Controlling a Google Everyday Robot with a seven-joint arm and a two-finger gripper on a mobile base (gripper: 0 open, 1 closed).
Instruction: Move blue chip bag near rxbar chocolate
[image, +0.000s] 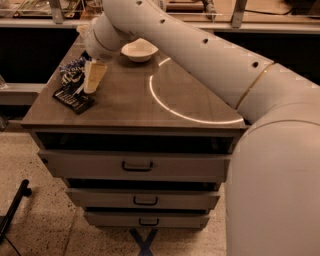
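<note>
The blue chip bag (73, 70), wrinkly dark-blue foil with white patches, is at the left edge of the cabinet top (125, 102). Just in front of it lies the rxbar chocolate (74, 99), a flat dark bar with rows of white text. The bag's lower edge is close to the bar or touching it. My gripper (86, 86) hangs from the white arm, right against the bag's right side and just above the bar's far end. Part of the bag is hidden behind the gripper.
A white bowl (139, 50) stands at the back of the top, right of the gripper. A bright ring of light (165, 105) lies across the right half. Below are three drawers with dark handles (137, 166). My arm spans the upper right.
</note>
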